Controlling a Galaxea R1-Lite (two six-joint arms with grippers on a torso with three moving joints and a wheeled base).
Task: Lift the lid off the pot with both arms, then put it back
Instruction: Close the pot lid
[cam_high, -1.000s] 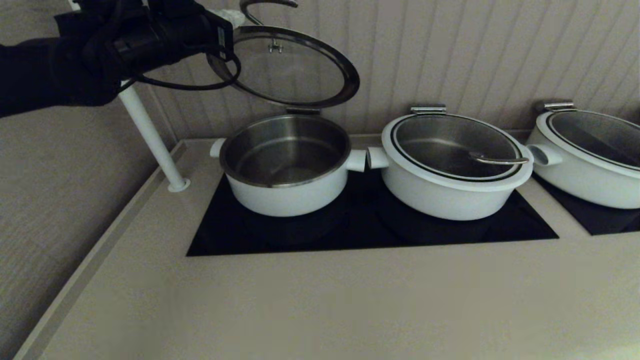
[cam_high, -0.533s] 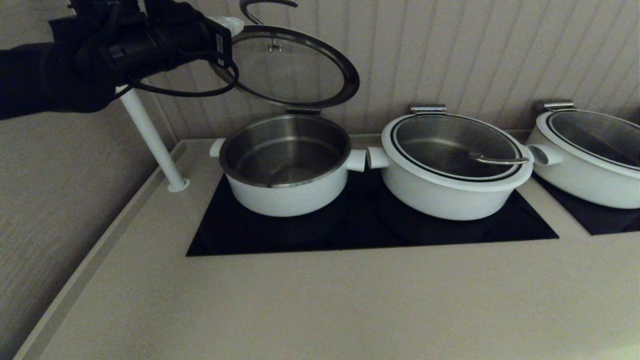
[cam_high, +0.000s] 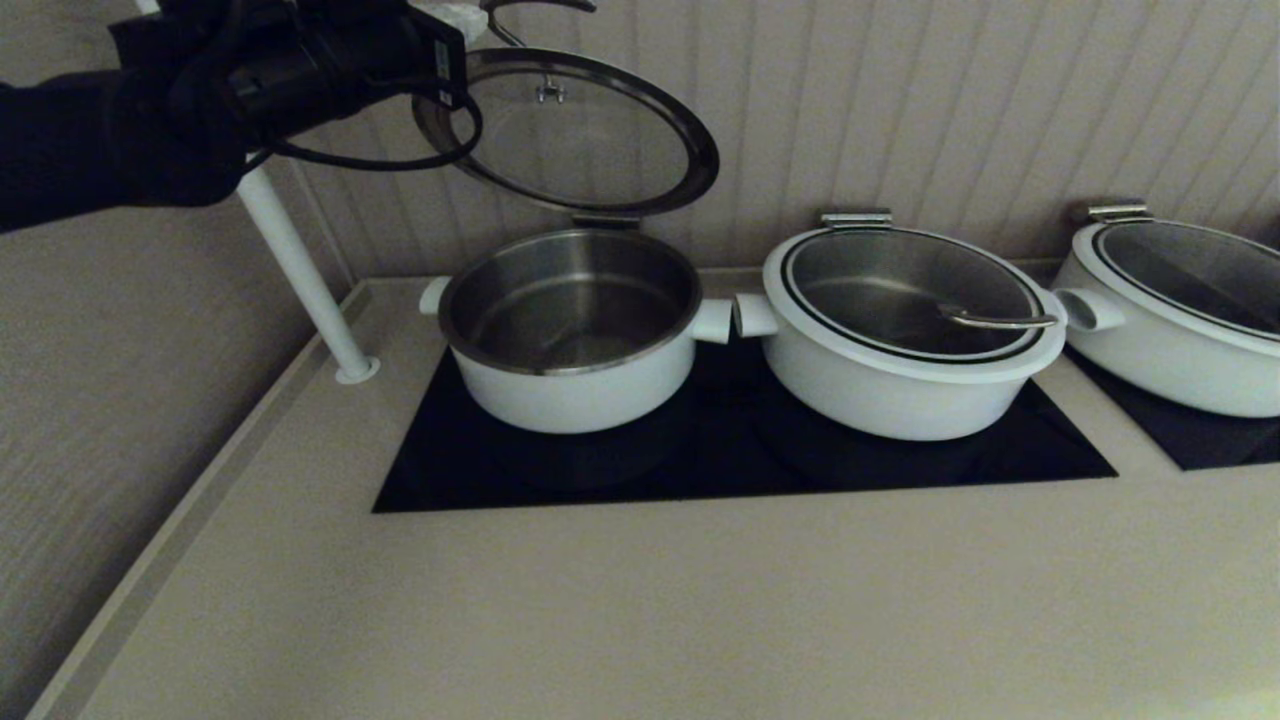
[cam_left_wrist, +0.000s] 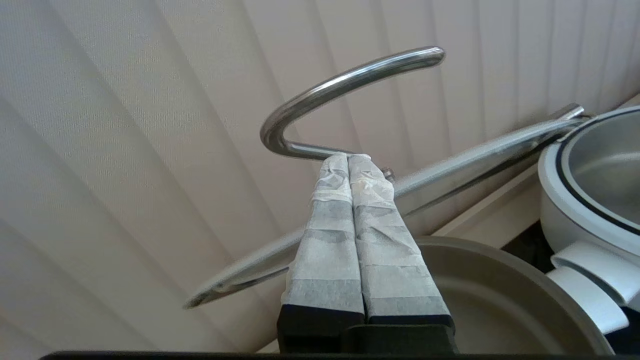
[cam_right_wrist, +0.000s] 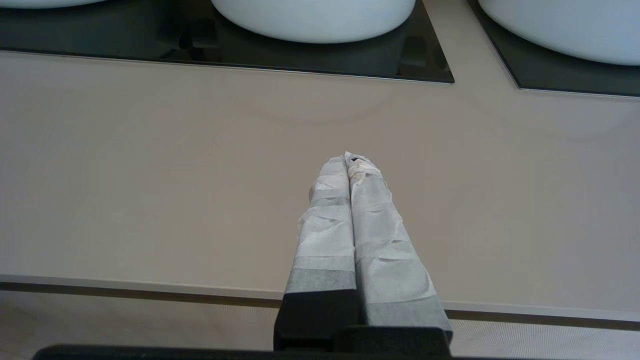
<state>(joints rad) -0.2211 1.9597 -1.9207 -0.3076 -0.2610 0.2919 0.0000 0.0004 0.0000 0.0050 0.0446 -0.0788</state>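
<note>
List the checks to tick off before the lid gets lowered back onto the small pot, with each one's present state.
1. Left claw shut on the lid's handle: ok.
2. Lid raised, tilted open above the pot: ok.
3. Pot inside free of anything: ok.
4. Pot seated on the black cooktop: ok.
5. Right claw helping with the lid: not ok; it is shut over the bare counter, holding nothing.
6. Lid's back edge attached to the pot: ok.
</note>
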